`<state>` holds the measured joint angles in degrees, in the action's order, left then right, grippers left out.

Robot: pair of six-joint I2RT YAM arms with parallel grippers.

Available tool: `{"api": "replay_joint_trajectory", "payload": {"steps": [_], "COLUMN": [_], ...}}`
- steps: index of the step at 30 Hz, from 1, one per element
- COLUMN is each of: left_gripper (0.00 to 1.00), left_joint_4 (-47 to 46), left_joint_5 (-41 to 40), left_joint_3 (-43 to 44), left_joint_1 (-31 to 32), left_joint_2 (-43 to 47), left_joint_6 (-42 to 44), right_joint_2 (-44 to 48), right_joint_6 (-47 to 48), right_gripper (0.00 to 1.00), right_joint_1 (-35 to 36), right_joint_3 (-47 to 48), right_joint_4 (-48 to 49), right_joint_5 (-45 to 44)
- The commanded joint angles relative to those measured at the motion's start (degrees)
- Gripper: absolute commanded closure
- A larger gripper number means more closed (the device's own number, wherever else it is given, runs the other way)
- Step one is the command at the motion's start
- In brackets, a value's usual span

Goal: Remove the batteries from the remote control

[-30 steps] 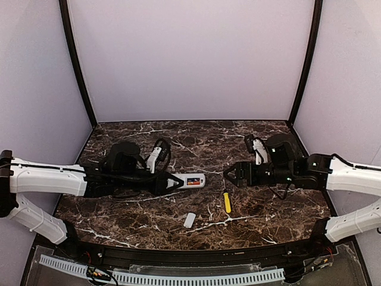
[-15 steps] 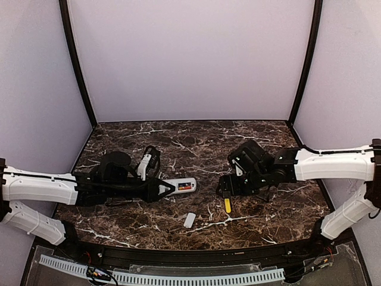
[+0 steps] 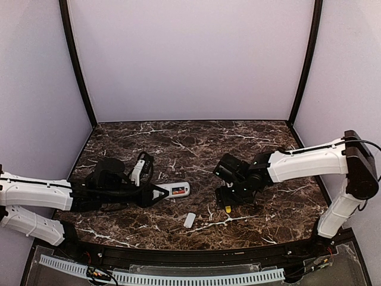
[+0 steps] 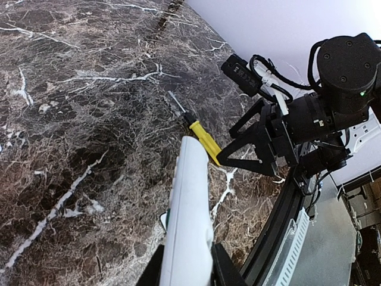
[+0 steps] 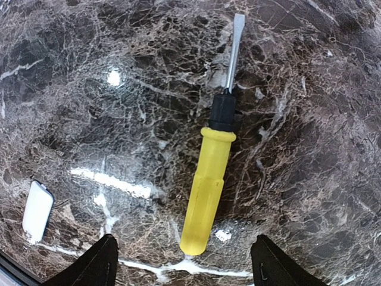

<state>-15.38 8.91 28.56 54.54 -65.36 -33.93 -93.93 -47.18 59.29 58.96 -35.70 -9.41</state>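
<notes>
White remote control [image 3: 177,190] sits clamped in the left gripper [image 3: 159,192], drawn back leftward, its batteries [image 3: 179,191] showing orange in the uncovered recess; the loose cover [image 3: 189,220] lies nearby; the right gripper [image 5: 186,265] has swung over the yellow screwdriver [image 5: 208,190], jaws apart astride the handle, narrowing; likely fetching it to pry the cells out.
</notes>
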Motion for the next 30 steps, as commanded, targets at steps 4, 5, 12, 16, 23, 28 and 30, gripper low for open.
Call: {"api": "replay_joint_trajectory", "payload": {"steps": [4,5,12,16,23,28,30], "left_gripper": [1.00,1.00,1.00,1.00,1.00,1.00,1.00], "left_joint_4": [-2.37,-2.37,-4.76,-9.49,-11.04,-12.20,-12.87], "left_joint_5": [-1.09,-1.04,1.43,3.20,1.77,0.75,0.59], "left_joint_3": [-2.67,-2.83,-3.47,-3.80,-1.37,-0.41,0.19], "left_joint_1": [0.23,0.24,0.22,0.88,3.61,5.58,6.41], "left_joint_2": [4.43,4.62,4.77,1.78,-2.28,-4.61,-6.23], "left_joint_6": [-1.24,-1.32,-3.41,-5.86,-6.21,-7.06,-7.58], "right_joint_2": [-3.92,-4.32,-5.49,-6.36,-8.08,-8.53,-8.44], "right_joint_6": [1.26,1.46,1.90,2.34,2.42,2.55,3.23], "right_gripper": [0.34,0.35,0.36,0.41,0.52,0.68,0.80], "right_joint_1": [0.78,0.79,0.68,0.31,0.21,-0.07,-0.35], "right_joint_3": [3.12,3.41,3.79,3.40,3.39,2.90,2.63], "right_joint_4": [-1.64,-1.76,-3.06,-3.02,-2.62,-2.54,-2.63], "right_joint_5": [-0.98,-0.93,-2.59,-2.58,-3.31,-4.61,-5.12]}}
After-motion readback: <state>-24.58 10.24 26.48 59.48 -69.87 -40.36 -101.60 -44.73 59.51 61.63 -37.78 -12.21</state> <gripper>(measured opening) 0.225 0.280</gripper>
